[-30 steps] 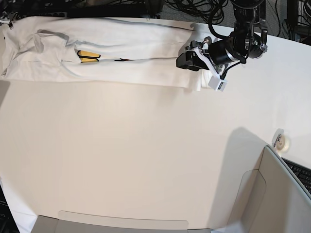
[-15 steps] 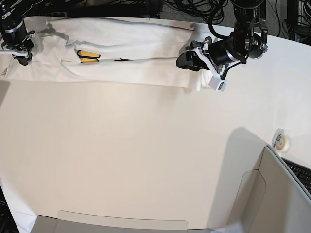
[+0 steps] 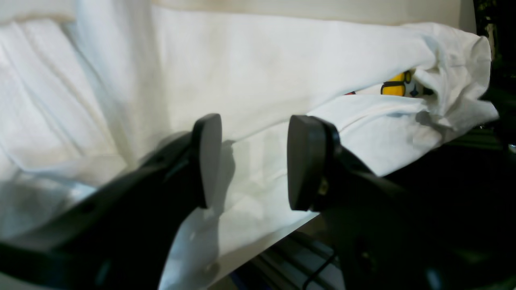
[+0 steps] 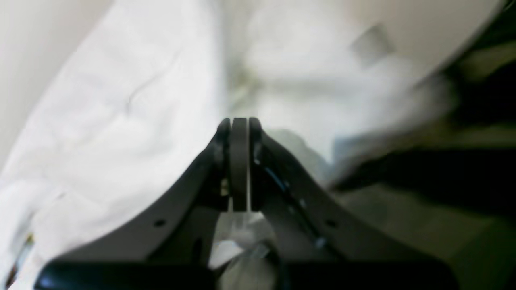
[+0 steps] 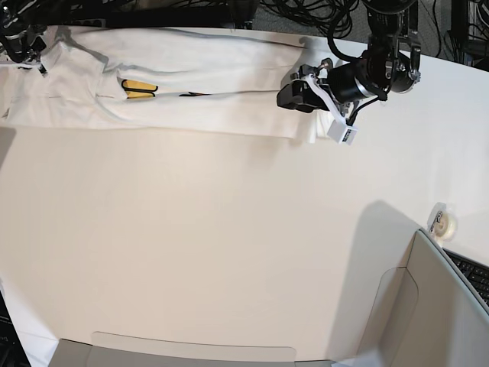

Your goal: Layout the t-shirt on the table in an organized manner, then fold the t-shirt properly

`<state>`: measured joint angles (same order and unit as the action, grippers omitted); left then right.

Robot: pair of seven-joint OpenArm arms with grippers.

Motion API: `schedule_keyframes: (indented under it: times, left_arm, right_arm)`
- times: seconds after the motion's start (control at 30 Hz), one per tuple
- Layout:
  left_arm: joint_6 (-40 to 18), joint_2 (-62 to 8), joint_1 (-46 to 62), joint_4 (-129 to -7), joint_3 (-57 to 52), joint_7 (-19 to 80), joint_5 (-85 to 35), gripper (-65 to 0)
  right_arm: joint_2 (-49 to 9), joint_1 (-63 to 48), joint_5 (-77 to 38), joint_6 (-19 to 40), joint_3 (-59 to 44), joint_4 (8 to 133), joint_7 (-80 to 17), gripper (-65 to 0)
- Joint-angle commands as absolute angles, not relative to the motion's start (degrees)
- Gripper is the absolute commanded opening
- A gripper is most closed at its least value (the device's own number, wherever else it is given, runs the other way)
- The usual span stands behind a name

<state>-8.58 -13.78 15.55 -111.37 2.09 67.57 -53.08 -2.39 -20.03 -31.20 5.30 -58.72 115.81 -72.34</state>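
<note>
Right gripper [image 5: 30,52] has shifted up-left along t-shirt [image 5: 191,84] since before.

Parted left pincer [image 3: 250,161] above t-shirt [image 3: 282,72]

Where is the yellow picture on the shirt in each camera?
Base: yellow print peeks from a fold of the t-shirt, upper left.
Left wrist: yellow print at upper right, beyond the open left claw.
Right wrist: too blurry to tell.
Shared landmark: the white t-shirt shows in all three.
</note>
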Motion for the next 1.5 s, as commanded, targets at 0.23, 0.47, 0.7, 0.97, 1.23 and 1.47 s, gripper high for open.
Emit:
schedule_keyframes:
  times: [0.23,0.47,0.7,0.97,1.23,1.47]
  left_arm:
    - [-8.84,-14.11,15.25,-112.22,1.89,67.21,-53.93,-40.4]
    - [-8.84,-13.93,15.34,-112.22,2.15,67.21,-54.02,-40.4]
    - [-8.84,-13.93,16.48,-112.22,1.98,66.86,-53.93,-40.4]
    - [-8.84,-13.93,16.48,-112.22,1.89,66.86,-53.93,-40.4]
    - [-8.84,-14.02,16.48,-112.22,1.63,66.86,-53.93,-40.4]
    - [-9.1,-14.11,15.96,-112.4,-9.1,68.09,-58.15,-35.4]
  right_arm:
    - [-10.95,-22.29,-31.78,5.85,-66.24,115.56,-71.34,-65.0]
    - [-6.11,-22.2,-48.22,5.93,-66.77,115.82,-71.43,-65.0]
    - [-0.57,-19.65,-55.16,5.58,-62.29,115.65,-71.16,-65.0]
    - [0.48,-18.68,-41.27,5.58,-58.86,115.74,-70.99,-65.0]
    - [0.31,-19.21,-38.99,5.67,-68.35,115.82,-70.99,-65.0]
    - [0.31,-19.12,-43.21,5.85,-69.67,115.82,-71.08,-65.0]
